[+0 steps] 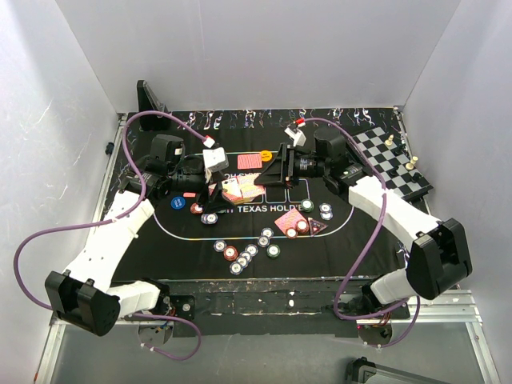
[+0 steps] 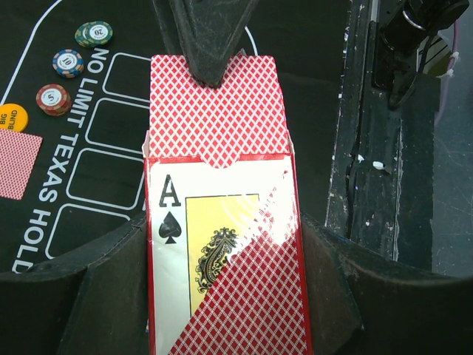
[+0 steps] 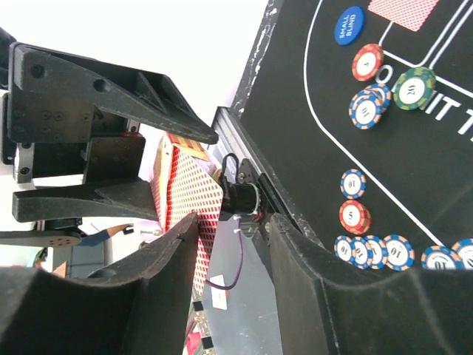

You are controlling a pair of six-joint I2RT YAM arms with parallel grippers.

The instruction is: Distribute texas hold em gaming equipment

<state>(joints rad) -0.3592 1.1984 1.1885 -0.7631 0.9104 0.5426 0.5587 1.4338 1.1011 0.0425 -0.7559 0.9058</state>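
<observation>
My left gripper [image 2: 222, 237] is shut on a card box [image 2: 222, 259] with an ace of spades on its face. Red-patterned-back playing cards [image 2: 213, 111] stick out of the box's open end. In the top view the left gripper [image 1: 220, 188] holds the box [image 1: 240, 189] above the mat's middle, facing my right gripper [image 1: 268, 172]. One right fingertip [image 2: 207, 44] lies over the top edge of the cards. In the right wrist view the right gripper [image 3: 235, 222] is open, with the cards [image 3: 185, 200] beside its left finger. Poker chips [image 1: 240, 256] lie scattered on the mat.
The black mat [image 1: 352, 240] carries chip clusters [image 3: 377, 251], a blue small-blind button [image 3: 348, 24], a yellow big-blind button [image 2: 12, 117] and single cards [image 2: 16, 163]. A chessboard [image 1: 392, 160] with pieces stands at the back right. A dark stand [image 1: 148, 100] is at the back left.
</observation>
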